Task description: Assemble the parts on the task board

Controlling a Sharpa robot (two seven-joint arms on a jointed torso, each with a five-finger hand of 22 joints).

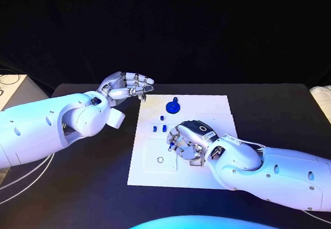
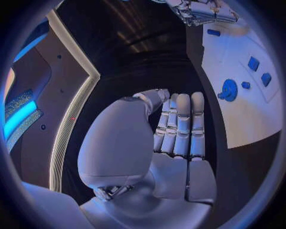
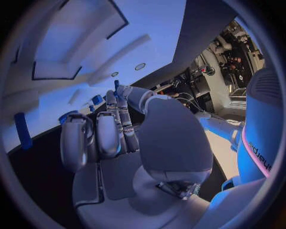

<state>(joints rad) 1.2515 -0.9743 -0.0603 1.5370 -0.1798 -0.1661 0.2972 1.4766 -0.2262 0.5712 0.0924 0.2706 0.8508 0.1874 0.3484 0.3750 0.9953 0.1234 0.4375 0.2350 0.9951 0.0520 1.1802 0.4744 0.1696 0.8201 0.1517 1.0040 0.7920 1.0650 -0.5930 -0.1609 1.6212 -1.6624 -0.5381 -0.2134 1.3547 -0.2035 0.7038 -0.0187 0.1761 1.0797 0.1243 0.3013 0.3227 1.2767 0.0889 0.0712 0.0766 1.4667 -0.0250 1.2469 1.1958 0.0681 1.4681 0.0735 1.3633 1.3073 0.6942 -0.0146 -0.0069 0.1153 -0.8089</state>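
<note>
— Silver on the left first: what is that left hand doing?

— It hangs over the black desk just off the board's far left corner. Its fingers lie straight and pressed side by side, the thumb folded in across them, with nothing between.

— And the board itself?

— White, flat in the middle of the desk. Moving rightward across it: a shallow square recess with a small ring in it near the left edge, then the parts. I count one round blue disc with a stub on top toward the far edge, one small piece just below it, and two more side by side nearer the middle. The left wrist view agrees on those; more may lie under the right hand.

— How would they handle?

— My judgement: light, rigid plastic, smooth enough to skid on the board. Pinch a small one across its short sides; take the disc by its rim or the stub.

— And the right hand?

— Well above the board's middle, beside the pair, fingers curled downward. It pinches a part; the right wrist view shows a small blue piece held between the thumb and fingertips.
</note>
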